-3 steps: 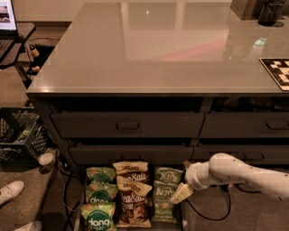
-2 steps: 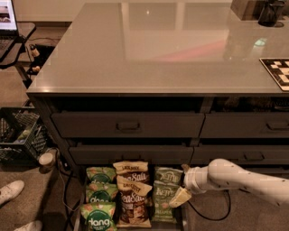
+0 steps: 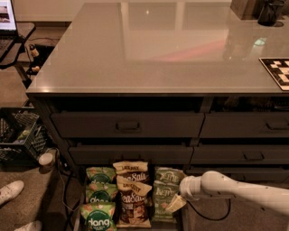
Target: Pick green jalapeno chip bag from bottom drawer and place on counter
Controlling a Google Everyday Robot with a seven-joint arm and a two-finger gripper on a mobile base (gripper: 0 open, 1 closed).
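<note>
- Currently the gripper (image 3: 174, 204) sits low at front right, at the right edge of the open bottom drawer (image 3: 182, 221); its pale tan tip is at the lower right edge of the green jalapeno chip bag (image 3: 161, 199).
- Jaws: wide open, and contact with the bag is unclear.
- White arm (image 3: 235, 189) comes in from the right edge, running roughly level just above the floor.
- Green jalapeno chip bag lies flat in the drawer's right column, white script facing up.
- Second Kettle bag (image 3: 168, 174) is just behind it in the same column, touching or overlapping it.
- Middle column: two Sea Salt bags (image 3: 132, 198), brown and cream, one behind the other.
- Left column: three dang bags (image 3: 99, 218), brighter green, stacked front to back.
- Bottom drawer is pulled out toward the camera, below the closed upper drawers (image 3: 128, 126) with bar handles.
- More dark drawers (image 3: 253, 155) on the right, behind the arm.
- Counter (image 3: 158, 49) is above all of it, glossy grey-beige with reflections on it.
- On the counter, far right: a checkered board (image 3: 276, 71); far back right: a dark pot (image 3: 270, 11).
- Floor left: black crate (image 3: 20, 133), a small cup (image 3: 46, 159), cables, two white shoes (image 3: 11, 191).
- Laptop (image 3: 6, 18) on a side stand, top left.
</note>
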